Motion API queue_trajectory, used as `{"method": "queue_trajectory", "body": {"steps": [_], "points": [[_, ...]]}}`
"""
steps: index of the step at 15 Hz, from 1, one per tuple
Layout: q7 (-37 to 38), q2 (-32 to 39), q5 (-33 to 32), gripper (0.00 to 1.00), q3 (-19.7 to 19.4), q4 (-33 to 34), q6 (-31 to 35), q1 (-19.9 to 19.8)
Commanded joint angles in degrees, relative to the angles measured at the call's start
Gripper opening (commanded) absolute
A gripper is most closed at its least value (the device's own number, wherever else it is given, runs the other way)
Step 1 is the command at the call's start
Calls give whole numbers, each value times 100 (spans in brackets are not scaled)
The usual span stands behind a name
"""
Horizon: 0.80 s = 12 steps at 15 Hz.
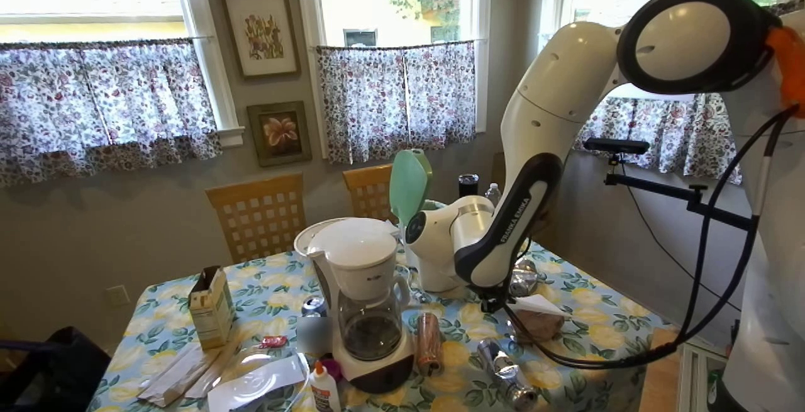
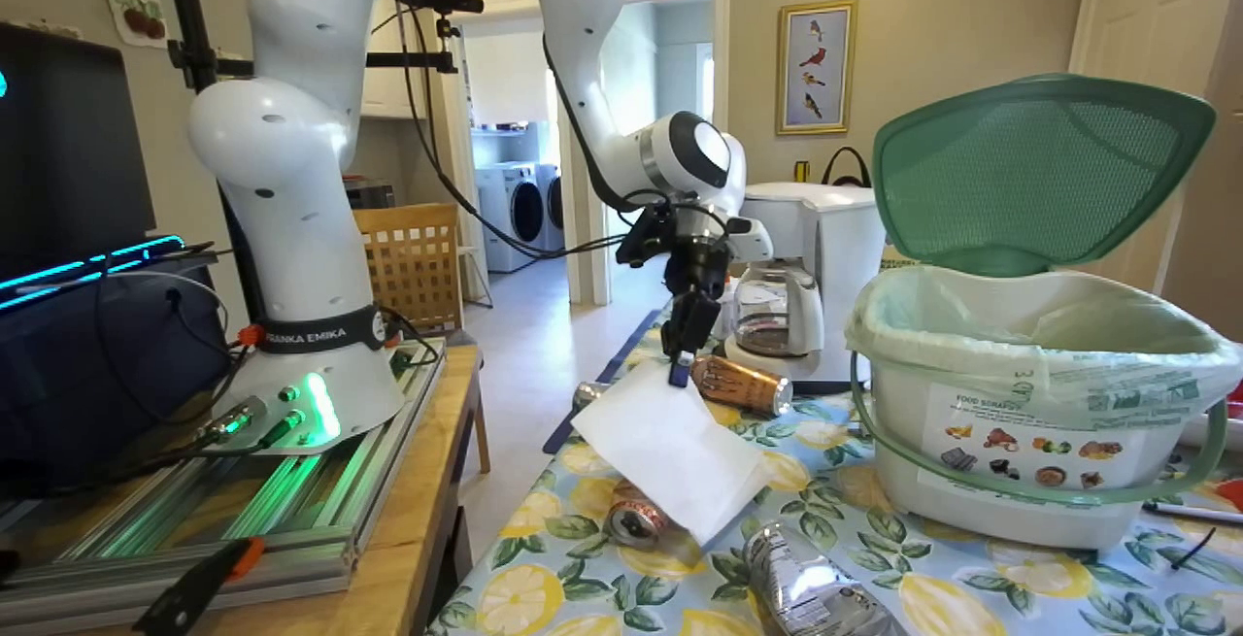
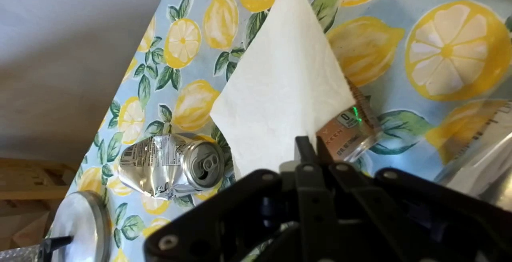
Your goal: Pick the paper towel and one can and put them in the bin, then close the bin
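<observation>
One paper towel (image 2: 670,451) seems pinched by its corner in the claw (image 2: 680,372), presumably for the open-lidded bin (image 2: 1029,418) at three o'clock in an exterior view.

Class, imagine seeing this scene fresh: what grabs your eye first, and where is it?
The big white robot arm arches over the lemon-print tablecloth, its jaws shut on a white paper towel. Next, the green lid stands open on the white bin, at the right of an exterior view.
</observation>
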Motion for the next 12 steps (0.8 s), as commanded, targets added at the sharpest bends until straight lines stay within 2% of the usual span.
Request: {"method": "queue_trajectory", "body": {"steps": [1,6,7,8,12], "points": [[-67,171,-160,0,7,159,-63,46],[-69,228,-156,0,0,198,-58,68],[-58,236,-159,26,-2,206,-48,74],[-62,242,-154,28,-2,210,-47,77],[-69,234,-152,53,-4,215,-53,81]]}}
